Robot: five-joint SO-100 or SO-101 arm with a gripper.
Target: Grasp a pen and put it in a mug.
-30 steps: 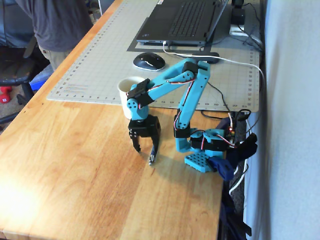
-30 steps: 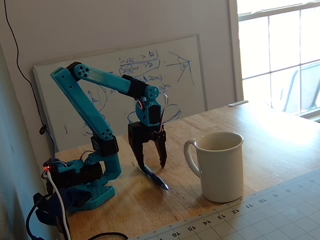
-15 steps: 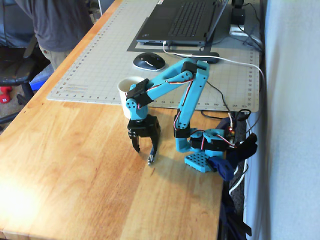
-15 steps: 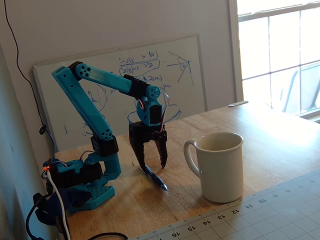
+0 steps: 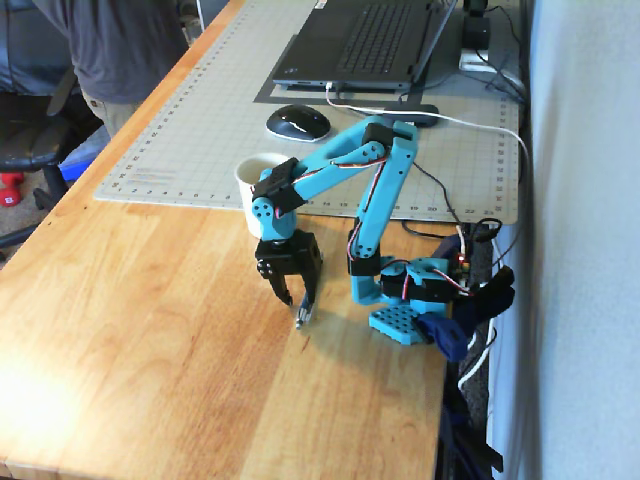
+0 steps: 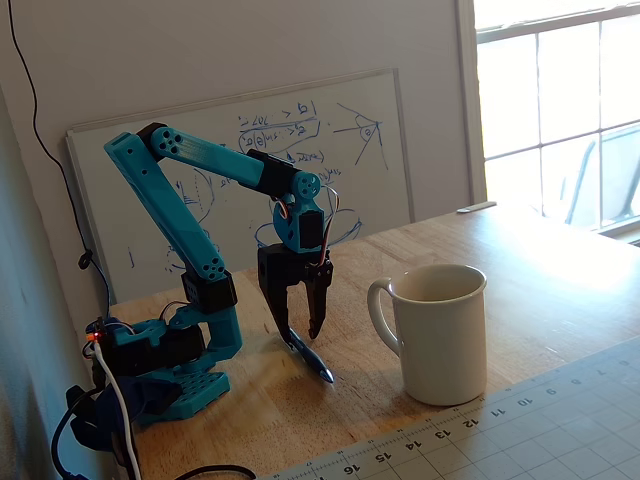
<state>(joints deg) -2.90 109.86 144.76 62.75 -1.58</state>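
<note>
Gripper (image 6: 303, 332) jaws, black and pointing down, stand narrowly apart around the upper end of the slim dark pen (image 6: 310, 358), which slants with its silvery tip on the wooden table (image 6: 560, 270). Beside it stands the cream-white ceramic mug (image 6: 437, 331), upright.

A: What is sitting at the far end of the wooden table (image 5: 150, 330)?

B: A grey cutting mat (image 5: 200, 130) is lying there, carrying a black mouse (image 5: 297, 122) and a laptop (image 5: 360, 45).

A: Behind?

B: A whiteboard (image 6: 370, 150) is leaning against the wall.
</note>
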